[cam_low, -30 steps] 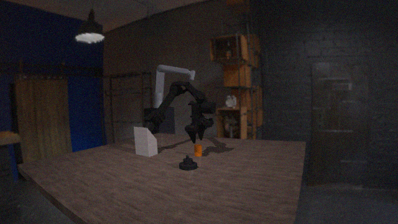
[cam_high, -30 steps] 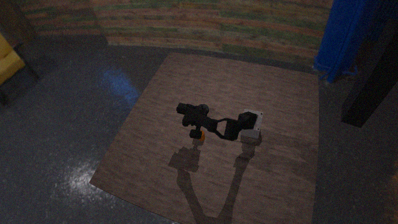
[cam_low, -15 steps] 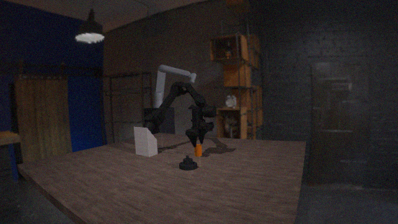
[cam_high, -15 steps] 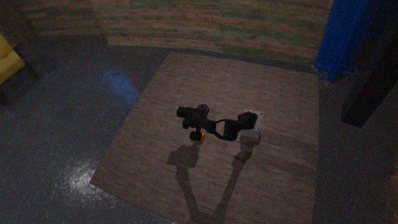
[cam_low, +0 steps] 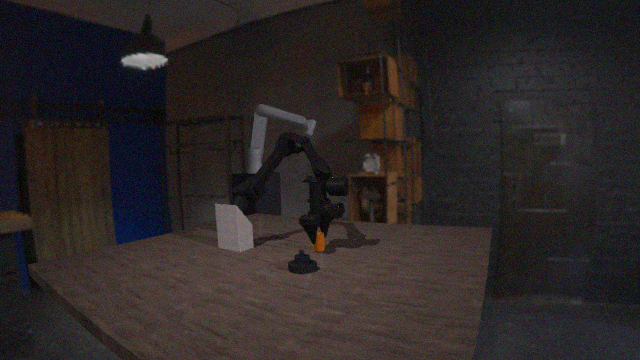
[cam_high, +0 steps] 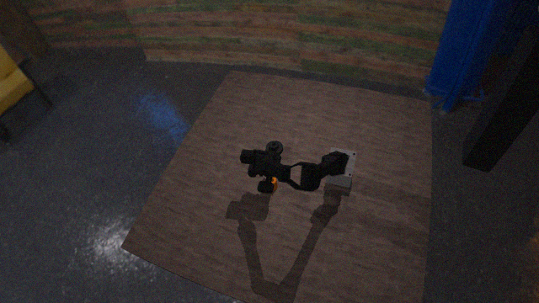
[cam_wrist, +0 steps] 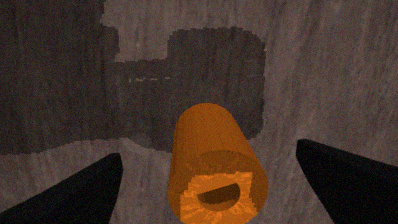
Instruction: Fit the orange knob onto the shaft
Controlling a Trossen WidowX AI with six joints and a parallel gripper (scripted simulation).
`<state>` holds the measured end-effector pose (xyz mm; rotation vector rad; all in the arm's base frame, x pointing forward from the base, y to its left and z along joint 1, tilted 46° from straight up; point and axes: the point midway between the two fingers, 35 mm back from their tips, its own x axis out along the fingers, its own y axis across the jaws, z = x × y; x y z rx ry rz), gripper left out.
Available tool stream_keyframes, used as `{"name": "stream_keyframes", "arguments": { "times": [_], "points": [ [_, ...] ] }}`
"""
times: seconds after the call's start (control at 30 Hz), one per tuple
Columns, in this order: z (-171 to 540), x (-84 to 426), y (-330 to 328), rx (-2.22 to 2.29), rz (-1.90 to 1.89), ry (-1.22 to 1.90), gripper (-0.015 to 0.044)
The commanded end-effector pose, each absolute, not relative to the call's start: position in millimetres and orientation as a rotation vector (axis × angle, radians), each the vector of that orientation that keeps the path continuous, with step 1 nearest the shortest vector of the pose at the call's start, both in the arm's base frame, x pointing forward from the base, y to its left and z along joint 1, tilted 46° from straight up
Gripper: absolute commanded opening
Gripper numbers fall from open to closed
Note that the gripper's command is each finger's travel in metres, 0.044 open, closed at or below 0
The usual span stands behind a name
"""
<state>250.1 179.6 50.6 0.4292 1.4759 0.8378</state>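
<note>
The orange knob (cam_high: 274,183) (cam_low: 320,243) (cam_wrist: 210,135) stands upright on the table, hole up. In the wrist view its D-shaped hole (cam_wrist: 220,198) shows, with the flat side toward the top of the picture, slightly tilted. My gripper (cam_low: 320,238) (cam_wrist: 210,154) is open and empty, fingers pointing down, with one fingertip on each side of the knob and a gap on both sides. The dark round pedestal (cam_high: 274,147) (cam_low: 302,266) stands apart from the knob. Its short shaft (cam_low: 301,252) sticks up bare; its flat side cannot be made out. The pedestal is outside the wrist view.
A pale angled block (cam_low: 233,229) stands on the wooden table (cam_high: 358,236) (cam_low: 380,305) beside the arm's base. The arm reaches from its base (cam_high: 334,163) over the table. The arm's dark shadow (cam_wrist: 215,75) lies around the knob.
</note>
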Motion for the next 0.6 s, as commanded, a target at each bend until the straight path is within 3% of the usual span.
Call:
{"name": "stream_keyframes", "arguments": {
  "times": [0.0,0.4,0.57],
  "points": [
    [42.6,247.2,184.7,0.432,0.832,1.487,0.044],
    [32.1,243.6,196.8,0.435,0.834,1.487,0.044],
    [32.1,243.6,196.8,0.435,0.834,1.487,0.0309]
  ]
}}
